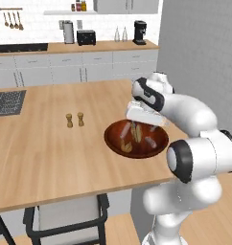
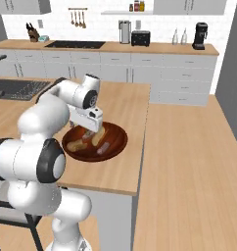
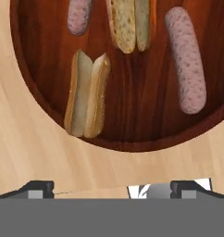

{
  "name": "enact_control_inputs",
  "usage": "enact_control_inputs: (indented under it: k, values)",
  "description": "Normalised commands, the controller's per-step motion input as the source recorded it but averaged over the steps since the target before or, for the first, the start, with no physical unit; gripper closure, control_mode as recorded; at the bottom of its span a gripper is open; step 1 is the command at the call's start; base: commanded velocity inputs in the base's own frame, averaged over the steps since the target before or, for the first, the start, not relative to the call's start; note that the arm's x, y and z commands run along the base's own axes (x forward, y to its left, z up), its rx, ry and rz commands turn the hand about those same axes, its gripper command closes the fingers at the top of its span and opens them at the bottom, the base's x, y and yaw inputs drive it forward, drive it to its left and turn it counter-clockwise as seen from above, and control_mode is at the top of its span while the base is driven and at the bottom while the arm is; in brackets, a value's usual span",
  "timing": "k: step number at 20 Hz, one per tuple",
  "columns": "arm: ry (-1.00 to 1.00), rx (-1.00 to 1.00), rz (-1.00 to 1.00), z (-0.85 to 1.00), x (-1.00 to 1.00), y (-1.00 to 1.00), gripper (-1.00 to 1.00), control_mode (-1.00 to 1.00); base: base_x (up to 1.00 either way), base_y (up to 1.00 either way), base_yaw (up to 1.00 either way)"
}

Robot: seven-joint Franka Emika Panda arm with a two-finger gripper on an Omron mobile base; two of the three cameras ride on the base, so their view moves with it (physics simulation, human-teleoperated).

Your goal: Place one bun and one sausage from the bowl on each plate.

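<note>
The dark red-brown bowl (image 1: 111, 138) sits near the island counter's right front corner. It holds two split buns and two pinkish sausages. In the hand view one bun (image 3: 88, 95) lies at the bowl's near left and another bun (image 3: 129, 24) at the top middle. One sausage (image 3: 186, 61) lies on the right and the other sausage (image 3: 78, 15) at the top left. My gripper (image 3: 113, 190) hovers open high above the bowl, holding nothing. Its fingertips (image 3: 38, 189) stand wide apart. The plates are out of view.
Two small wooden shakers (image 1: 75, 119) stand on the island left of the bowl. A sink (image 1: 7, 101) is set into the far left of the counter. A dark chair (image 1: 65, 217) stands under the front edge. The counter ends just right of the bowl.
</note>
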Motion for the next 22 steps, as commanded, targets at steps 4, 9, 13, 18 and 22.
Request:
enact_control_inputs:
  k: [4, 9, 13, 18, 22]
  values:
    - [0.26, 0.0, -0.03, -0.62, 0.88, 0.45, -1.0, -1.0, 0.0, 0.0, 0.0]
    - [0.02, 0.0, 0.0, -0.88, 0.37, 0.15, -1.0, -1.0, 0.0, 0.0, 0.0]
    - [0.1, 0.0, 0.0, -0.62, -0.09, 0.12, -1.0, -1.0, 0.0, 0.0, 0.0]
    - [0.03, 0.0, 0.0, -0.42, -0.1, 0.29, -1.0, -1.0, 0.0, 0.0, 0.0]
    - [0.04, 0.0, 0.0, -0.43, -0.05, 0.01, -1.0, -1.0, 0.0, 0.0, 0.0]
